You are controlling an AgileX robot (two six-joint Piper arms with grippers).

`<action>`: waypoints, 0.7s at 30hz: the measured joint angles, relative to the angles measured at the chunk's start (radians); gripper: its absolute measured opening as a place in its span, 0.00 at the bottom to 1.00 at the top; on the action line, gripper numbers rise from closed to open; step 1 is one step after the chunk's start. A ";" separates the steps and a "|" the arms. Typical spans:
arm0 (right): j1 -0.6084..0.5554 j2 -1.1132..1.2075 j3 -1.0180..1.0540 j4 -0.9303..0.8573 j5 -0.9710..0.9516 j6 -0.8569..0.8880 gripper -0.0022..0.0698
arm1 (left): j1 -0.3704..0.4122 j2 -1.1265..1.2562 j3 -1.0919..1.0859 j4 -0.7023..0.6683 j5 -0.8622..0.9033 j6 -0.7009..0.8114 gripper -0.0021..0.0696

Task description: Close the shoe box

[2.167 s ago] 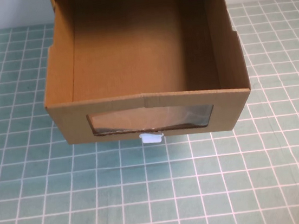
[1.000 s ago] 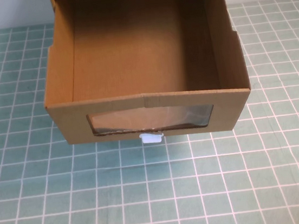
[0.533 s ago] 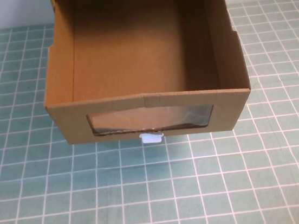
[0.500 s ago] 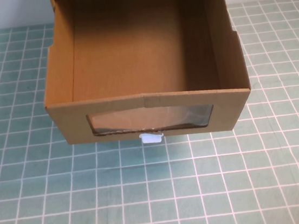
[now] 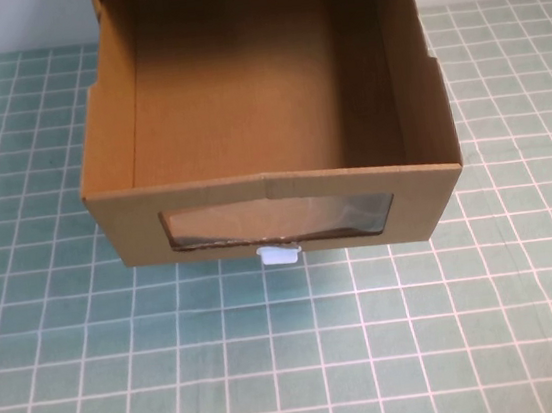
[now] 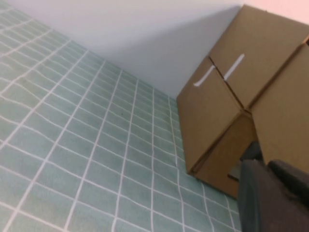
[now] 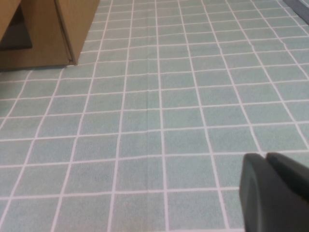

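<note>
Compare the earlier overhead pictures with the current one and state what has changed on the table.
Nothing visibly changed. The shoe box is pulled open in the same spot, tab toward the robot. The left gripper is beside the box and the right gripper over bare mat; neither touches the box.

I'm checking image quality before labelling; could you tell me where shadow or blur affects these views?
High view: sharp, shoe box interior shaded toward its right wall. Left wrist view: soft, box shadow on the wall, left gripper blurred. Right wrist view: evenly lit mat, right gripper blurred.
</note>
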 joint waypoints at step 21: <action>0.000 0.000 0.000 0.000 0.000 0.000 0.01 | 0.000 1.118 -1.206 -0.221 0.590 0.716 0.02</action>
